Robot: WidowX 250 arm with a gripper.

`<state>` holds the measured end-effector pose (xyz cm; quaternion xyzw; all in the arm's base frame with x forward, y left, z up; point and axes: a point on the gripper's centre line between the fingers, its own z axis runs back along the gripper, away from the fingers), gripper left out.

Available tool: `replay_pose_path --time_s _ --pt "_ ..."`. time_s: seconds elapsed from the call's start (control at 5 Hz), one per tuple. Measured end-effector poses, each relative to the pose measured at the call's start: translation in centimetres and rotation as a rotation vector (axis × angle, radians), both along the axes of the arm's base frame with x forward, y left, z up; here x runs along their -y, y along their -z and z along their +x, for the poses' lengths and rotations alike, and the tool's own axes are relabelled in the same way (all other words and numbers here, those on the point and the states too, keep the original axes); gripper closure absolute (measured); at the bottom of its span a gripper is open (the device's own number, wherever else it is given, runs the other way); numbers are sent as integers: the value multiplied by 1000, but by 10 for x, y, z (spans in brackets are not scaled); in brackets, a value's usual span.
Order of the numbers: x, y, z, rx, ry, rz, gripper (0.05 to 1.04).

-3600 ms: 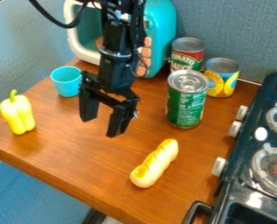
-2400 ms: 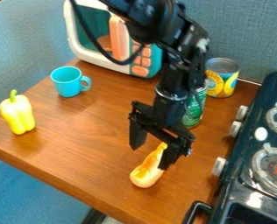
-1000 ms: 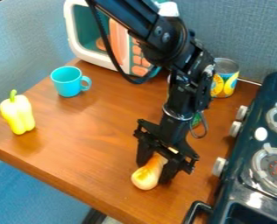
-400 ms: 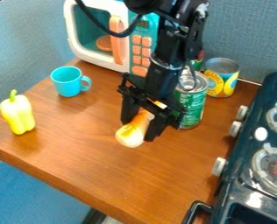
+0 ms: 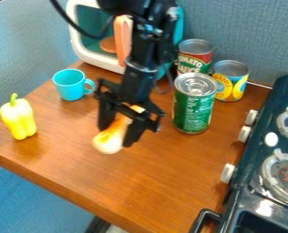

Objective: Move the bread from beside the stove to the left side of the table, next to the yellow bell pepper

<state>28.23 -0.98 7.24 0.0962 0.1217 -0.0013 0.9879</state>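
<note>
Blue fabric partition walls point(image 5: 259, 34) stand behind the wooden table point(image 5: 165, 191).

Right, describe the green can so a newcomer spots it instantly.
Start from the black stove at the picture's right, then look just left on the wooden counter for three cans. The green can stands nearest the camera, its label mostly green, unlike the red-labelled can and yellow-labelled can behind it.
</note>
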Motion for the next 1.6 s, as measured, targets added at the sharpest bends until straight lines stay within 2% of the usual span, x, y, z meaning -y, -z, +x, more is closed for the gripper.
replay_pose_path --time_s 0.4,0.8,1.2,1.4,1.6 --pt "-39 10 -2 -29 -77 -3 384" --pt "-76 34 -1 -52 -153 34 384" --pt "-89 54 -1 -90 -199 43 385" --pt "-89 54 -1 -84 -199 42 385" --pt "-87 54 -1 -92 -179 20 337"
